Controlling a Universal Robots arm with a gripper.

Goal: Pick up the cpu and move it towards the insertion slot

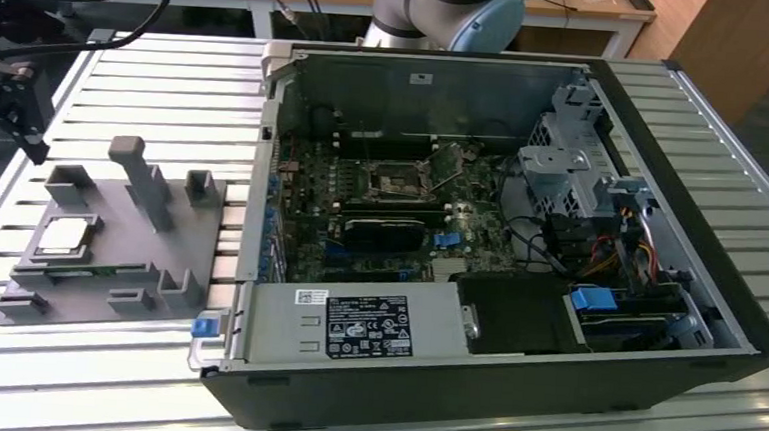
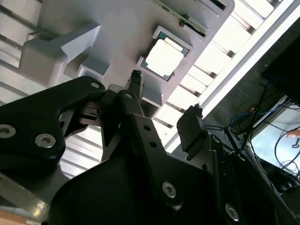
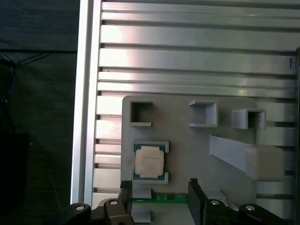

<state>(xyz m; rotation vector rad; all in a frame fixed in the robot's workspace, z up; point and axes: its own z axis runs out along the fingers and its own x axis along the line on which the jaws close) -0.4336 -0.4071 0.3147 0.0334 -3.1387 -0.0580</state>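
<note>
First wrist view: the gripper (image 3: 159, 199) has its 2 fingers (image 3: 125, 191) spread apart, with nothing between them. The cpu (image 3: 149, 162) lies flat in a shallow pocket of the grey fixture (image 3: 187, 145), pale top face up, seated between 2 grey brackets. Neither finger touches the cpu. A thin green strip (image 3: 161, 198) lies on the fixture just beside the cpu pocket. 3 square pockets (image 3: 140, 114) stand in a row on the fixture, on the far side of the cpu from the gripper.

Second wrist view: the fingers show the same spread, and the cpu sits beyond the fingertips, untouched.

Exterior view: the fixture rests on a slatted metal bench (image 1: 140, 70) at the exterior view's left, with the cpu (image 1: 63, 237) on it. The gripper hangs above the bench near the fixture's far corner, apart from the cpu. An open computer case (image 1: 413, 398) stands just beside the fixture, toward the exterior view's right. The insertion slot (image 1: 393, 183), a silver frame around a dark centre, sits on the motherboard (image 1: 341, 263) inside the case, well apart from the cpu. A long black module (image 1: 383, 232) lies near the slot.
</note>
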